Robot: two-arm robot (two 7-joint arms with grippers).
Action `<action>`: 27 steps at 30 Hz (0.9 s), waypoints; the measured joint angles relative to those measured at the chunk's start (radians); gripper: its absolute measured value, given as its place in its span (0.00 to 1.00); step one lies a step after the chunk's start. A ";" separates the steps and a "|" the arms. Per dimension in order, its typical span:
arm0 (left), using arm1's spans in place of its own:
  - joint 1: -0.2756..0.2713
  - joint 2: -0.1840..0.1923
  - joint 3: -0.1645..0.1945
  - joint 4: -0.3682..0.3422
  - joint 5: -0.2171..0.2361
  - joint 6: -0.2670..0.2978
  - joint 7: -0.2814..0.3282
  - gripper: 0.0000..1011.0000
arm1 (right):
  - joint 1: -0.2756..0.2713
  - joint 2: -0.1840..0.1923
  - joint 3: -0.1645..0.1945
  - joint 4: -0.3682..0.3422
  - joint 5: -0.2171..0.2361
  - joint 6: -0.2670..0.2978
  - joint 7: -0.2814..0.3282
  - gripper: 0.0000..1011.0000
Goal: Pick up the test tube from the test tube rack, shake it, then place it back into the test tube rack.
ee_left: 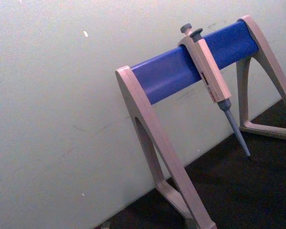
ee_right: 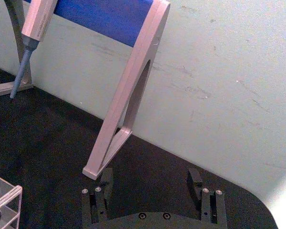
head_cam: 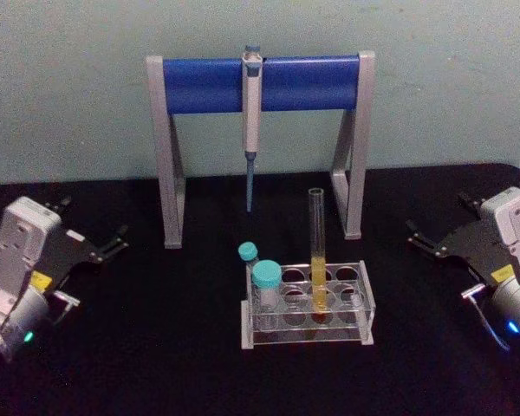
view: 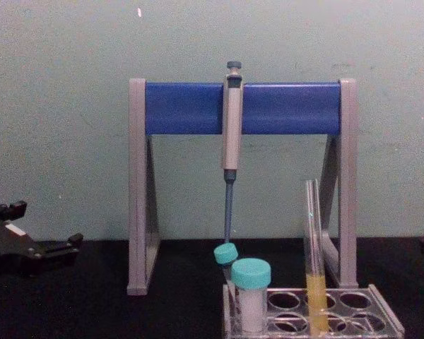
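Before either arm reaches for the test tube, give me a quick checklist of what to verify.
1. Upright test tube in test tube rack: ok.
2. Open right pincer, beside rack: ok.
3. Open left pincer, parked far from rack: ok.
4. Gap between test tube and teal-capped tubes: ok.
5. Clearance from pipette to tube's top: ok.
6. Cap for shaking: not ok, tube's top is open.

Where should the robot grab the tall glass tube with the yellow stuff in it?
Probably the bare glass of the test tube above the yellow liquid, since its lower part sits in the test tube rack. It stands upright, so pinch from the side. The robot's right looks best: teal-capped tubes crowd its left, and the open right gripper is there.
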 joint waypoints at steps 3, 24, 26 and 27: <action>0.000 0.000 0.000 0.000 0.000 0.000 0.000 1.00 | 0.000 0.000 0.000 0.000 0.000 0.000 0.000 0.99; 0.000 0.000 0.000 0.000 0.000 0.000 0.000 1.00 | 0.000 0.000 0.000 0.000 0.000 0.000 0.000 0.99; 0.000 0.000 0.000 0.000 0.000 0.000 0.000 1.00 | 0.000 0.000 0.000 0.000 0.000 0.000 0.000 0.99; 0.000 0.000 0.000 0.000 0.000 0.000 0.000 1.00 | 0.000 0.000 0.000 0.000 0.000 0.000 0.000 0.99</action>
